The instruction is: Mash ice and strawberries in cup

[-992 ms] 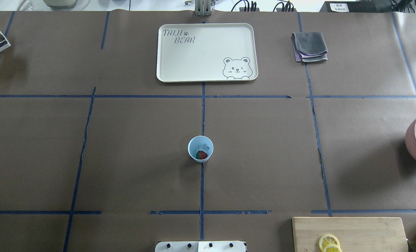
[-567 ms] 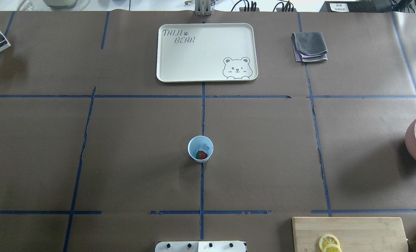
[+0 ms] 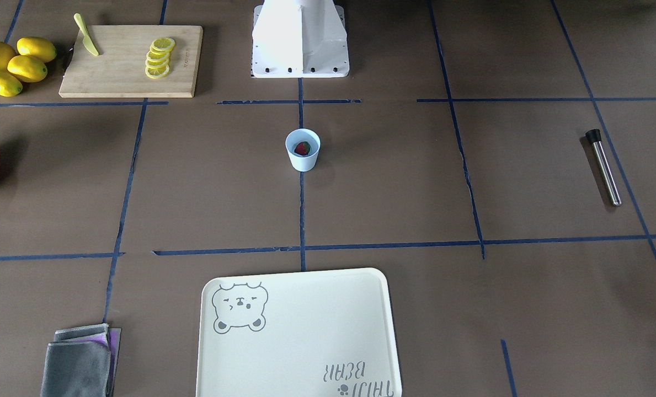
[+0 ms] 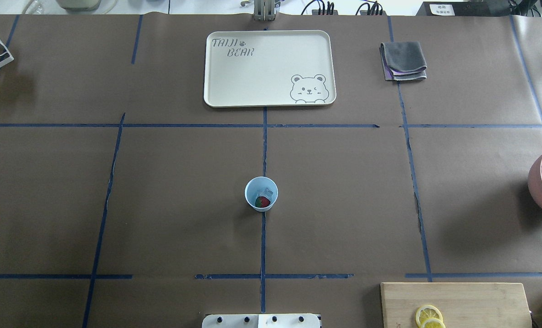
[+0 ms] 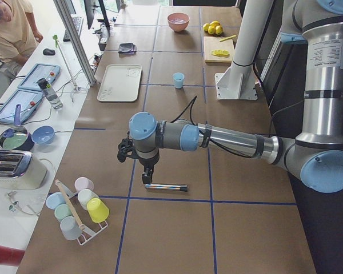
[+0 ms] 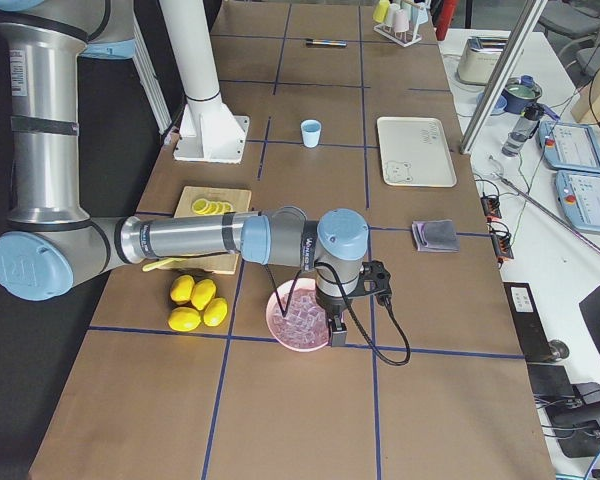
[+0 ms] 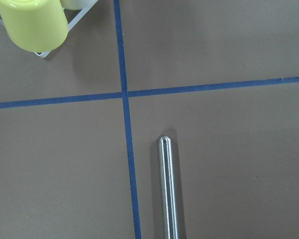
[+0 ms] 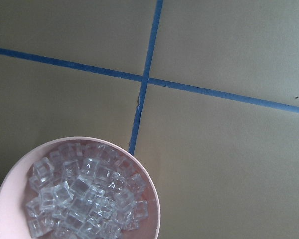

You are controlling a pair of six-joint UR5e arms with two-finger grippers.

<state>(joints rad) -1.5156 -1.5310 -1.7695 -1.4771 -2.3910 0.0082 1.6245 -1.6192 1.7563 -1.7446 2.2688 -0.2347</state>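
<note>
The cup (image 4: pixel 261 193) stands upright on the table (image 4: pixel 161 205), on the blue tape line (image 4: pixel 263 237) that runs out from my base (image 3: pixel 300 44). Inside it lies the strawberry (image 4: pixel 262 202), on the side nearer me. A clear piece of ice (image 4: pixel 266 191) sits just behind it (only faint outlines show).

Both my grippers are well apart from the cup. My left gripper (image 5: pixel 147 178) points down over one end of a steel rod (image 3: pixel 603 165) with a black cap, which lies flat far off to my left. I cannot tell whether its fingers are spread or closed (my wrist camera shows only rod and table). My right gripper (image 6: pixel 337 332) hangs over the pink bowl (image 4: pixel 537 182) of ice cubes at the far right end. There too I cannot tell how the fingers stand.

Beyond the cup lies a cream tray (image 4: pixel 252 82) with a bear drawing, and a folded grey cloth (image 4: pixel 403 59) lies to its right. On my near right, a wooden board (image 4: pixel 480 300) carries lemon slices (image 4: pixel 429 314).
</note>
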